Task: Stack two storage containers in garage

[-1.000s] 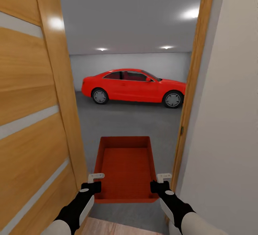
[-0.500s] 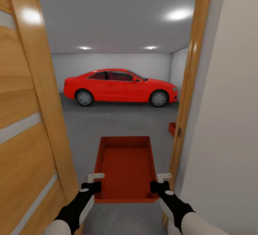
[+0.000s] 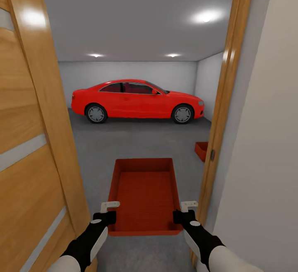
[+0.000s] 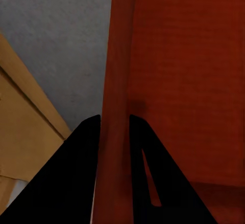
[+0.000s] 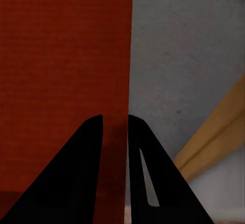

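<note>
- Your left gripper [image 3: 111, 206] has its jaws clamped on the left side wall of the storage container [image 3: 145, 195]; in the left wrist view the two dark fingers [image 4: 76, 178] sit on either side of the thin red wall.
- Your right gripper [image 3: 188, 206] grips the right side wall the same way, near the corner closest to you.
- The container hangs level between both arms, in the doorway, above the dark grey floor [image 3: 136, 143] of the garage.
- It looks light and stiff, but the walls are thin and smooth, so I think it can slip if one arm moves without the other. Keep both grips on opposite walls.
- The open wooden door [image 3: 33, 139] is close on the left and the door frame [image 3: 225, 98] close on the right.
- The second container [image 3: 201, 150] rests on the floor past the frame, on the right, partly hidden.
- A red car [image 3: 136, 100] stands far behind.
</note>
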Available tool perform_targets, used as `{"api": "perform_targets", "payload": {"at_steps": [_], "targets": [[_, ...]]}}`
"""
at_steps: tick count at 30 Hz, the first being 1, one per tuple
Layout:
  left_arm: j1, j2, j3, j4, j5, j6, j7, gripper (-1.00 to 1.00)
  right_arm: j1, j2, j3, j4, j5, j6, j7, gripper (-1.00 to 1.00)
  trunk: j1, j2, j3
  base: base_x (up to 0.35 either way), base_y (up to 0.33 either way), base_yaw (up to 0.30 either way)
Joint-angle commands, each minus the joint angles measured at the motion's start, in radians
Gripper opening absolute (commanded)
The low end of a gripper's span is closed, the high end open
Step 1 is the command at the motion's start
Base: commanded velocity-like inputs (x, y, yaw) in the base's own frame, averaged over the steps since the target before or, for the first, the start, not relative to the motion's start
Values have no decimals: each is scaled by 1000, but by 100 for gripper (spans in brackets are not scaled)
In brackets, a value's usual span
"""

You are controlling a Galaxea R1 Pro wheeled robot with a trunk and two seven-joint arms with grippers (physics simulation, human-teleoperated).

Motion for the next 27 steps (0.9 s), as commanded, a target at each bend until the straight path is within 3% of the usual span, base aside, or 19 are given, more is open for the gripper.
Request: {"api": "perform_targets", "payload": {"at_steps": [1,24,25,27], "targets": [[-1,2,-4,-8,5,9,14,-100,-1,-3,3,2,-7,-5,-10,-100,0,-1,-1,0,0,0],[-1,2,-4,-3,6,5,13,-100,-1,-5,2,2,-9,4,-12,-100,0,-1,-1,0,0,0],[-1,2,-4,-16,-10,5,13,-100,-1,-9,-27,2,-9,2,-12,-100,0,-1,-1,0,0,0],[-1,2,-4,-16,-10,5,13,-100,-1,-9,-27,2,-9,-1,-12,-100,0,-1,-1,0,0,0]]}}
